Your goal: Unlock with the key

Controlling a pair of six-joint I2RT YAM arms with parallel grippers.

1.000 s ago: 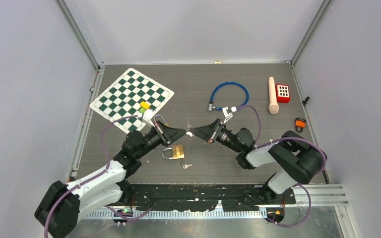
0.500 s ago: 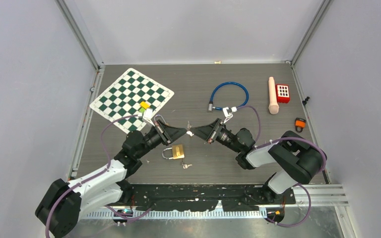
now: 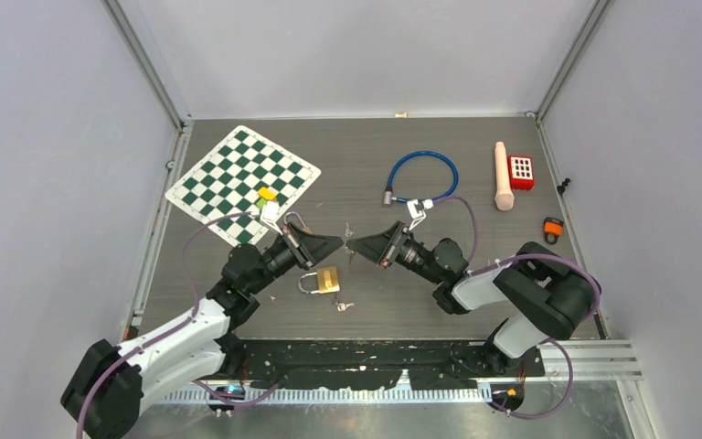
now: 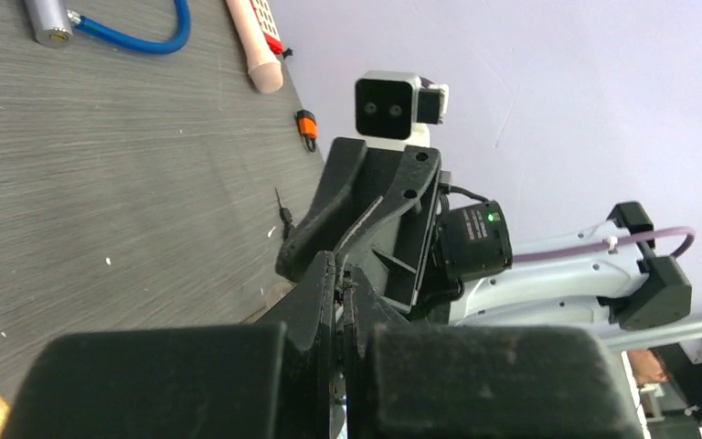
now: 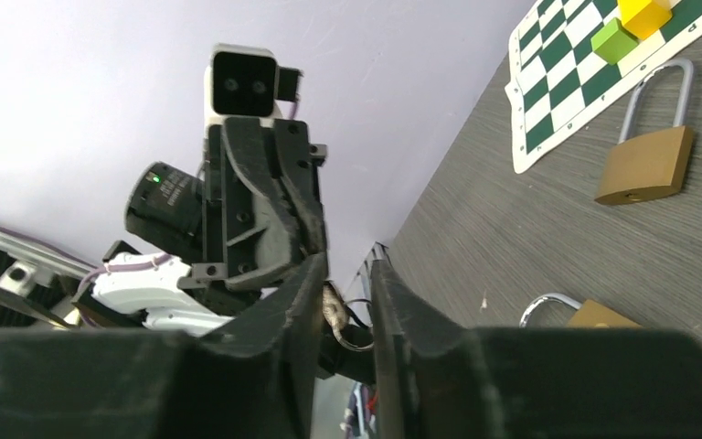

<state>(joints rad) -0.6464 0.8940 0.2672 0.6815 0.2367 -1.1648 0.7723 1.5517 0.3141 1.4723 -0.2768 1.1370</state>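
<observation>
A small silver key [image 3: 348, 232] on a ring hangs above the table's middle, where both grippers meet tip to tip. My left gripper [image 3: 340, 243] is shut on the key, which shows as a thin sliver [image 4: 342, 285] between its fingers [image 4: 324, 283]. My right gripper [image 3: 359, 245] stands slightly open around the key [image 5: 333, 306] and its ring [image 5: 355, 340]. A brass padlock [image 3: 326, 280] lies on the table just below the grippers and shows in the right wrist view's lower corner [image 5: 596, 314]. A second brass padlock [image 5: 646, 163] lies by the chessboard.
A chessboard mat [image 3: 242, 181] with a yellow block [image 3: 267, 194] lies at the back left. A blue cable lock [image 3: 423, 176], a wooden peg [image 3: 504, 176], a red block [image 3: 521, 171] and a small orange lock [image 3: 553, 227] sit at the right. Loose keys [image 3: 344, 305] lie near the front.
My right gripper's jaws have parted from shut to slightly open around the key. Both gripper tips have stayed almost where they were.
</observation>
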